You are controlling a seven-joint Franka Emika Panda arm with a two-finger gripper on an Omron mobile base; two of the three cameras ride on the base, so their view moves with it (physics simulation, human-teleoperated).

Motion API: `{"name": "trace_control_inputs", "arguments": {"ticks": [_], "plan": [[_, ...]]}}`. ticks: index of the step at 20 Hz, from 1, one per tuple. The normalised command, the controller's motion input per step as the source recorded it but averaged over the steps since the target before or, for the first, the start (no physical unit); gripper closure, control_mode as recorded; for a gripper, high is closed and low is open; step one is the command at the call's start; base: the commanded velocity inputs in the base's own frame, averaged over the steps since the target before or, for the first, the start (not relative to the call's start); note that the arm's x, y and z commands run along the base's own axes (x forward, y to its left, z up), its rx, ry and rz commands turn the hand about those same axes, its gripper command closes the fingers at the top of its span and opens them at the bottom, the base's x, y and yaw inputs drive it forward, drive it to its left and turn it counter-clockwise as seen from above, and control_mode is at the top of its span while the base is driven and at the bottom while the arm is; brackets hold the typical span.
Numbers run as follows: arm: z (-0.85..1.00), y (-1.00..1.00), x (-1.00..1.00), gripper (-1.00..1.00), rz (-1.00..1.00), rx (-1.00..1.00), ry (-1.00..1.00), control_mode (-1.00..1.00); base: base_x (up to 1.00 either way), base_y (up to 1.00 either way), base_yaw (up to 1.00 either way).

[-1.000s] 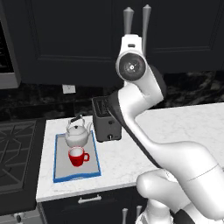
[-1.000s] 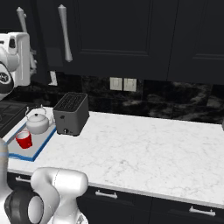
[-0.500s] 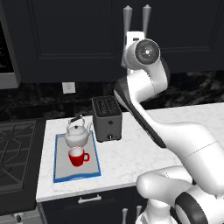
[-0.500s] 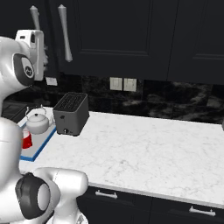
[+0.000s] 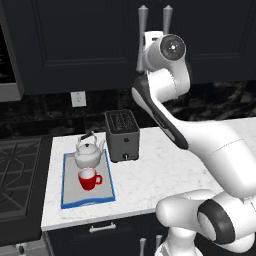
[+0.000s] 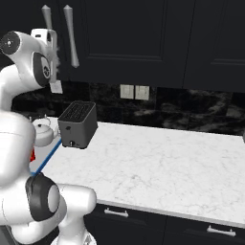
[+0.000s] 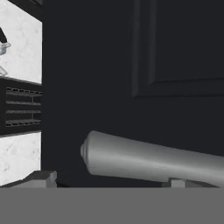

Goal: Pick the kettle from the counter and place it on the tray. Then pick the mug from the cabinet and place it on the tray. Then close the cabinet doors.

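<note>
Kettle (image 5: 89,151) and mug (image 5: 88,178) sit on the tray (image 5: 68,199); doors (image 5: 75,45) look closed. Gripper (image 5: 141,55), upper centre: I cannot tell its state; it could snag the handle (image 7: 153,161).

The left base view looked forward and down from behind the arm, over the counter (image 5: 150,175) at middle range. The right base view faced the same counter from the other side; both shared the toaster (image 6: 77,124) and cabinet doors (image 5: 75,45). The hand view sat very close against a door, its handle (image 7: 153,159) just ahead.
</note>
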Motion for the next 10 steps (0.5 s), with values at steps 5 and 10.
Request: {"name": "trace_control_inputs", "arguments": {"ticks": [5, 10], "plan": [[-0.13, 0.00, 0.33, -1.00, 0.05, -0.04, 0.00, -1.00, 0.00, 0.00, 0.00], [-0.16, 0.02, 0.38, -1.00, 0.04, -0.03, 0.00, -1.00, 0.00, 0.00, 0.00]]}}
